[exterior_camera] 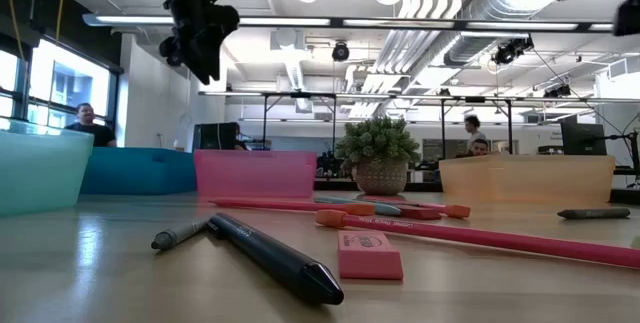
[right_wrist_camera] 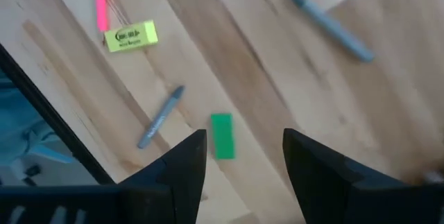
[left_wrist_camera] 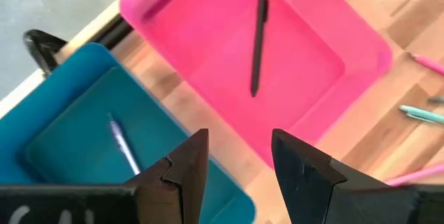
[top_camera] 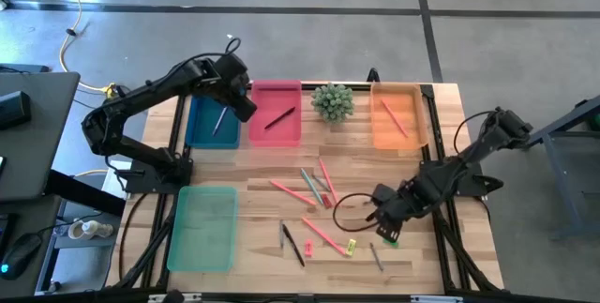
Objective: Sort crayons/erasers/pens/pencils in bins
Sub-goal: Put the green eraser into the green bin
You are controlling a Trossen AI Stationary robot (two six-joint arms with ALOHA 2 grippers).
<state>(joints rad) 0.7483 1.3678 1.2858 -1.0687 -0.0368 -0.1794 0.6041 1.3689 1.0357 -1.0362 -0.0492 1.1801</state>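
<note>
Sorting's barely started: one item each in the teal bin (top_camera: pixel 210 120), pink bin (top_camera: pixel 275 113) and orange bin (top_camera: pixel 397 115); the pale-green bin (top_camera: pixel 202 228) looks empty. Right gripper (top_camera: pixel 385 231), fingers apart, hovers over the green eraser (right_wrist_camera: pixel 222 136) on the table. Left gripper (top_camera: pixel 239 104), fingers apart and empty, hangs above the teal and pink bins.

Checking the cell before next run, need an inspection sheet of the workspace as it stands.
Surface: wooden table, loose items mid-right.
Job's things: teal bin holds a pen; pink bin holds a dark pen; orange bin holds an orange stick; pale-green bin looks empty. Green eraser, yellow eraser and red eraser on table.
Clutter: potted plant between the pink and orange bins.
Grippers: left gripper open above teal and pink bins; right gripper open over green eraser.
Cables: black loop on right arm.
Surroundings: people at desks behind.
</note>
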